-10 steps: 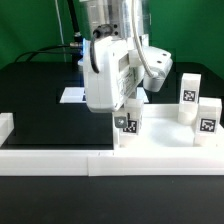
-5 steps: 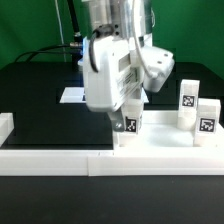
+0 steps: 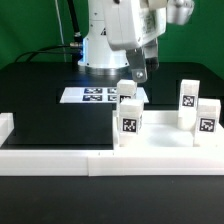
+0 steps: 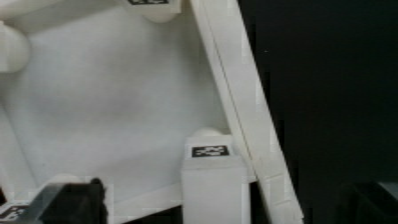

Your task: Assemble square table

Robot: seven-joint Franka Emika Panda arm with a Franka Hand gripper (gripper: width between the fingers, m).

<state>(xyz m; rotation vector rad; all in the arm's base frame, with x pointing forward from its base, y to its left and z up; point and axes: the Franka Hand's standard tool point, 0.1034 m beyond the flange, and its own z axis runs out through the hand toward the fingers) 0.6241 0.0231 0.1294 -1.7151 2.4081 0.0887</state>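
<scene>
Exterior view shows the end effector point(image 3: 138, 72) raised, fingers apart, gripping nothing, above four tagged leg blocks point(image 3: 128, 122); wrist view also reveals the square slab's smooth face.

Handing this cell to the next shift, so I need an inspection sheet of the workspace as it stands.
Surface: black table top, with the marker board lying flat at the back.
Job's things: white square slab lies against the border wall; four tagged leg blocks stand upright, two at its left side, two toward the exterior view's right.
Clutter: nothing seen.
Grippers: gripper raised above the slab, open, holding nothing.
Cables: dark cables behind the arm.
Surroundings: green backdrop.
</scene>
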